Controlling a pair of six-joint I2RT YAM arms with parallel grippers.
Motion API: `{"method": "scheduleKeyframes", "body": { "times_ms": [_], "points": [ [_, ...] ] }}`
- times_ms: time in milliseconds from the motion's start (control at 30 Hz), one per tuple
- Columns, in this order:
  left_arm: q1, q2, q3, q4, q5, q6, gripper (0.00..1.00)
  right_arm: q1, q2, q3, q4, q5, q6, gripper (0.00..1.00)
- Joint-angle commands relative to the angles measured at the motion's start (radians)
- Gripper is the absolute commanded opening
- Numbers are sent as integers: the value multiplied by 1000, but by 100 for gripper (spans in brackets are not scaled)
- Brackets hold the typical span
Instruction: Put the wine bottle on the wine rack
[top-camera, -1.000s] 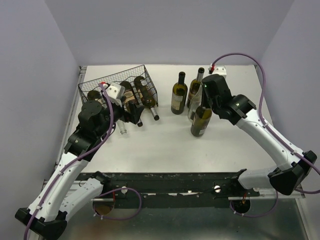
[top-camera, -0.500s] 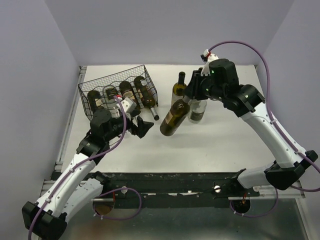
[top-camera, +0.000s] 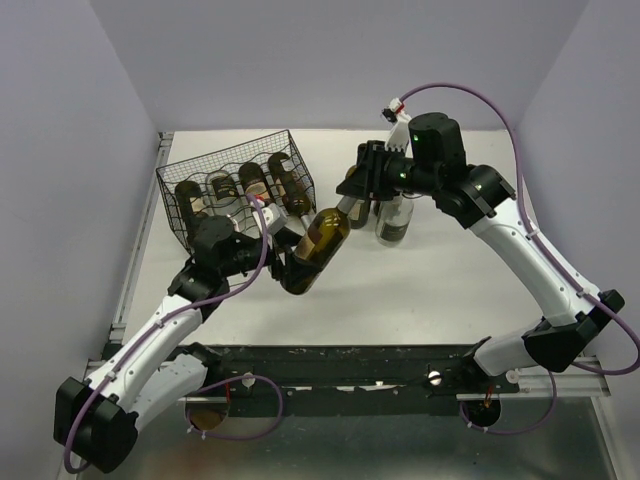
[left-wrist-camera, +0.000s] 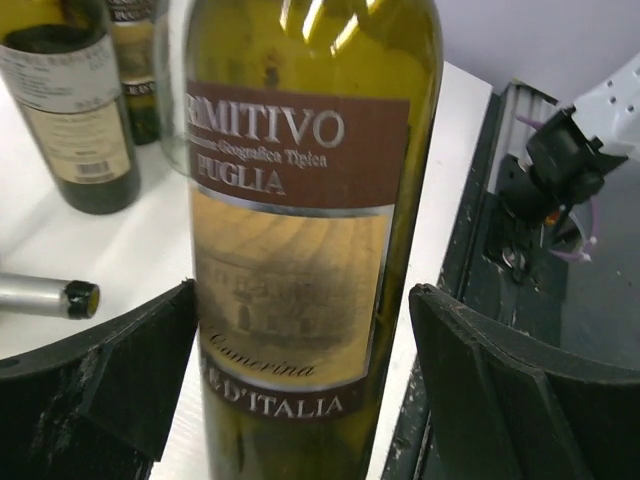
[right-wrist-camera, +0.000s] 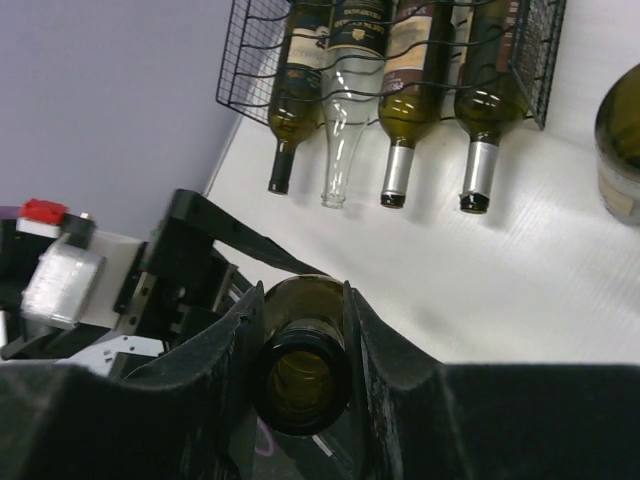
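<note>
Lab cell: plain walls, white table

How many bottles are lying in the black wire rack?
4, side by side in the wine rack: leftmost a dark green bottle, then a clear bottle, then two silver-necked bottles. None looks hidden.

"Where does the right arm stand?"

"It rises from its base toward 11 o'clock, wrist bent to 9 o'clock. The right gripper is clamped on the wine bottle at the neck."

"And the left arm?"

"It reaches toward 1 o'clock, wrist turned to 3 o'clock. The left gripper has its jaws spread around the bottle's body, one finger just beside the glass, the other apart."
</note>
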Motion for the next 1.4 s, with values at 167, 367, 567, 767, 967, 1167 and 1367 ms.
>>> {"method": "scheduleKeyframes", "body": {
  "times_ms": [167,367,567,767,967,1167,1367],
  "points": [
    [-5,54,-30,31,154,34,90,0,-29,-7,202,-164,78,1],
    [-5,42,-12,14,68,80,46,0,-44,-47,236,-204,58,1],
    [-5,28,40,-63,-73,210,0,0,-49,-58,215,-219,23,1],
    [-5,-33,76,-121,-182,426,0,0,-38,-36,135,-224,-58,64],
    [-5,-107,82,-195,-156,814,0,2,-27,-9,55,-187,-151,94],
    [-5,-89,152,-429,-176,1135,0,0,-18,68,-41,-165,-275,100],
    [-3,-58,203,-488,-233,1293,0,0,25,113,-222,-213,-482,100]
  ]
}}
